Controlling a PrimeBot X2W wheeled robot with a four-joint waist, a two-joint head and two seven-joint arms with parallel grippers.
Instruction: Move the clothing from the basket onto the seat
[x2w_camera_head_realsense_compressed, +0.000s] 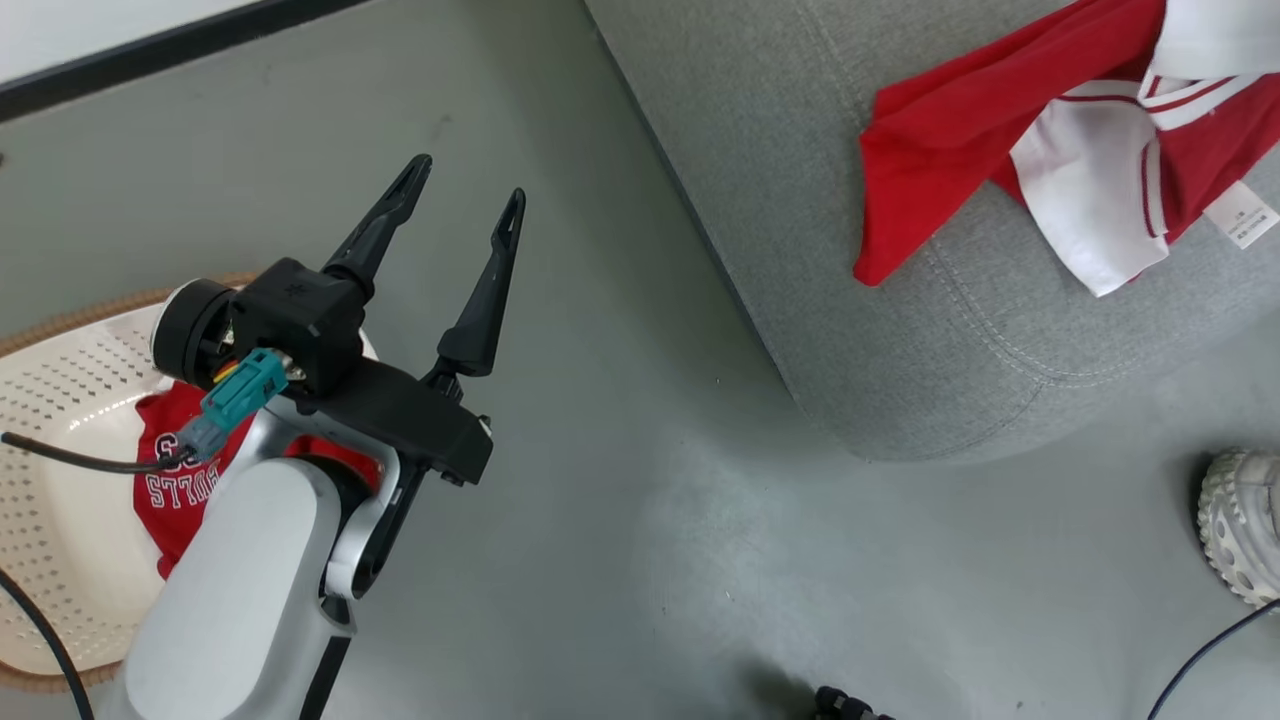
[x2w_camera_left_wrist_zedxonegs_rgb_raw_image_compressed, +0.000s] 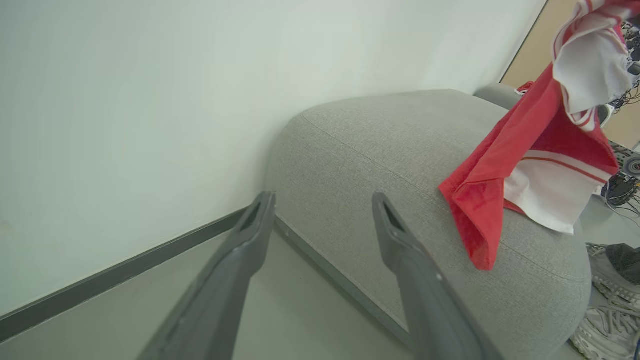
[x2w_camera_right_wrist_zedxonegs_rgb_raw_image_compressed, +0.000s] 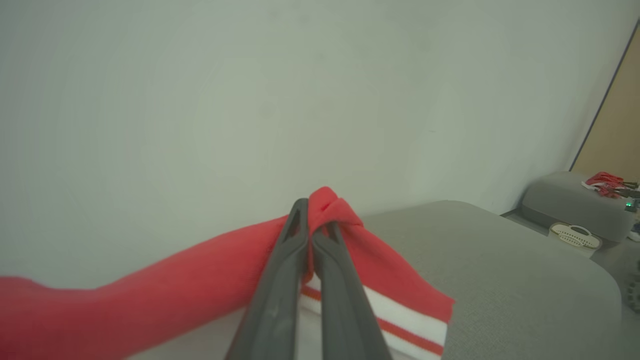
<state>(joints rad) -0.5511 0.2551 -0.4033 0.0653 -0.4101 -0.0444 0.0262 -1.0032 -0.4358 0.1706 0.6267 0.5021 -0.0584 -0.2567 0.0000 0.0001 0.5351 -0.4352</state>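
Note:
A red garment with white panels (x2w_camera_head_realsense_compressed: 1060, 150) drapes over the grey seat (x2w_camera_head_realsense_compressed: 800, 200) at the upper right, its upper part lifted, as the left wrist view shows (x2w_camera_left_wrist_zedxonegs_rgb_raw_image_compressed: 530, 150). My right gripper (x2w_camera_right_wrist_zedxonegs_rgb_raw_image_compressed: 314, 220) is shut on a bunched red fold of it (x2w_camera_right_wrist_zedxonegs_rgb_raw_image_compressed: 330, 205) above the seat (x2w_camera_right_wrist_zedxonegs_rgb_raw_image_compressed: 500, 260). My left gripper (x2w_camera_head_realsense_compressed: 470, 195) stands open over the floor, nothing between its fingers (x2w_camera_left_wrist_zedxonegs_rgb_raw_image_compressed: 250, 235), just right of the cream basket (x2w_camera_head_realsense_compressed: 60, 400). A second red garment with white lettering (x2w_camera_head_realsense_compressed: 175, 480) lies inside the basket, partly hidden by my left arm.
Grey floor lies between basket and seat. A person's white shoe (x2w_camera_head_realsense_compressed: 1240, 520) rests at the right edge, with a dark cable (x2w_camera_head_realsense_compressed: 1200, 650) near it. A white wall with a dark baseboard (x2w_camera_left_wrist_zedxonegs_rgb_raw_image_compressed: 125, 270) runs behind. Another grey seat (x2w_camera_right_wrist_zedxonegs_rgb_raw_image_compressed: 575, 205) stands far right.

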